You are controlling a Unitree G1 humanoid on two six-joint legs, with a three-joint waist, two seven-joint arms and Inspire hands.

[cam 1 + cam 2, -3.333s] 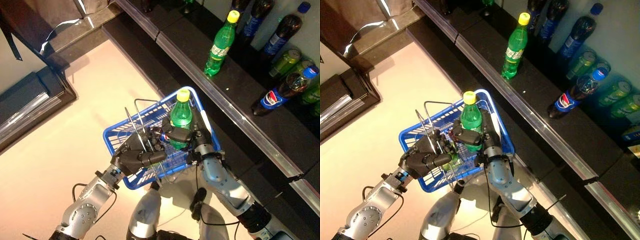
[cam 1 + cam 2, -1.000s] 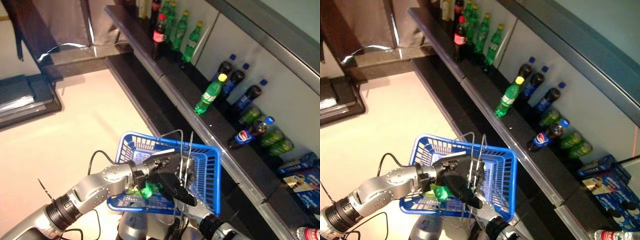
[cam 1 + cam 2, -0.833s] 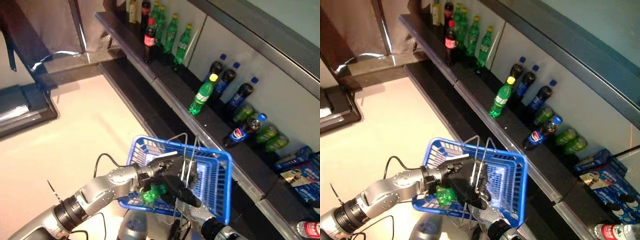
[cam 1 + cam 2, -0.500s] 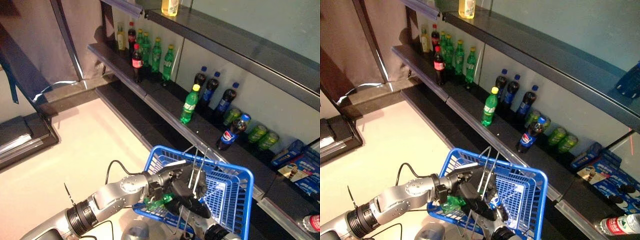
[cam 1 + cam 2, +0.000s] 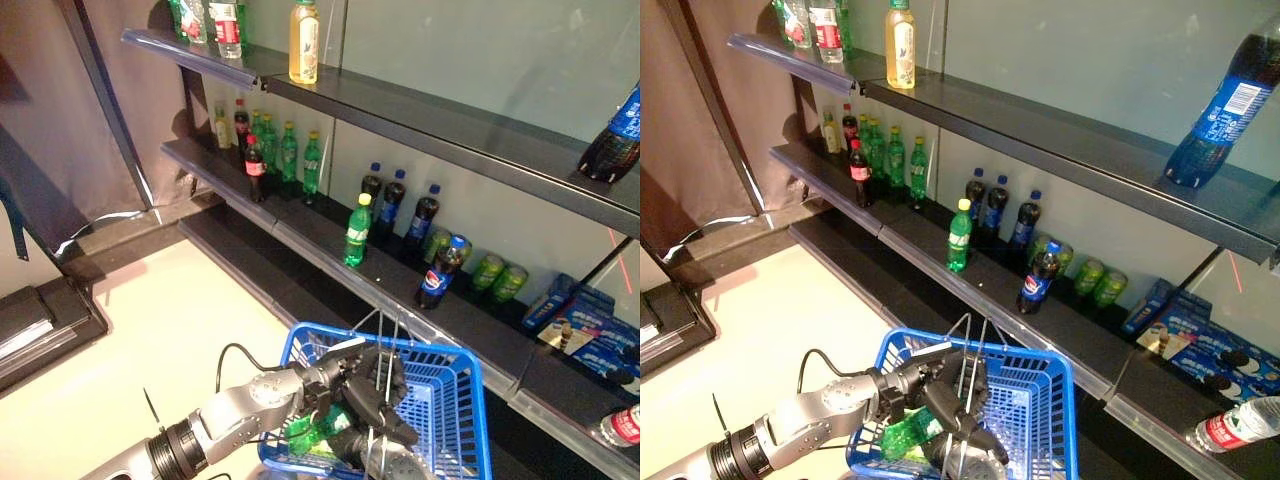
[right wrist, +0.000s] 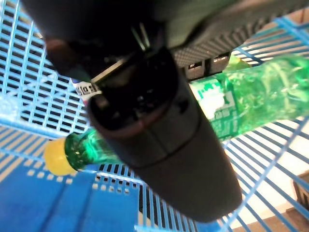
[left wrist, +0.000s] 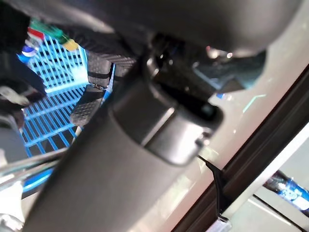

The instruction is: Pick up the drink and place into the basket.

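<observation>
Left hand (image 5: pixel 330 385): at the middle of the basket (image 5: pixel 455 440), by its wire handles (image 5: pixel 385 340). Fingers appear curled round the handles, carrying the basket; the left wrist view does not show the grip on them, so this reading comes from the eye views.

Basket: blue plastic mesh, held up in front of the shelf (image 5: pixel 330 245), handles upright.

Drink (image 6: pixel 241 99): green bottle, yellow cap, lying on its side on the basket floor. Judged placed.

Right hand (image 6: pixel 159 125): inside the basket, directly over the bottle. Its bulk hides the fingers; cannot tell whether they are straight or wrapped on the bottle.

Risks:
- If the fingers are not clear of the bottle, lifting the hand out could drag it back up over the rim.
- The hand sits between the handles; a careless withdrawal could snag them and tip the basket.
- The bottle lies loose, so a tilt would roll it.
</observation>
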